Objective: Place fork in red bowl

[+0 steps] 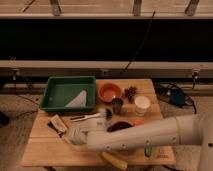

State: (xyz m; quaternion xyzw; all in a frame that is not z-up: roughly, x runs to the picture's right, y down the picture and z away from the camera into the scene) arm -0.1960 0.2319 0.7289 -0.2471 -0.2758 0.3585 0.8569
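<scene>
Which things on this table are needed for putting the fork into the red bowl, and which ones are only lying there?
For the job: red bowl; gripper, low over the table, front left; fork, not clearly visible near it.

Just lying about: green tray, dark bowl, dark cup, white cup, banana, long utensil.
</scene>
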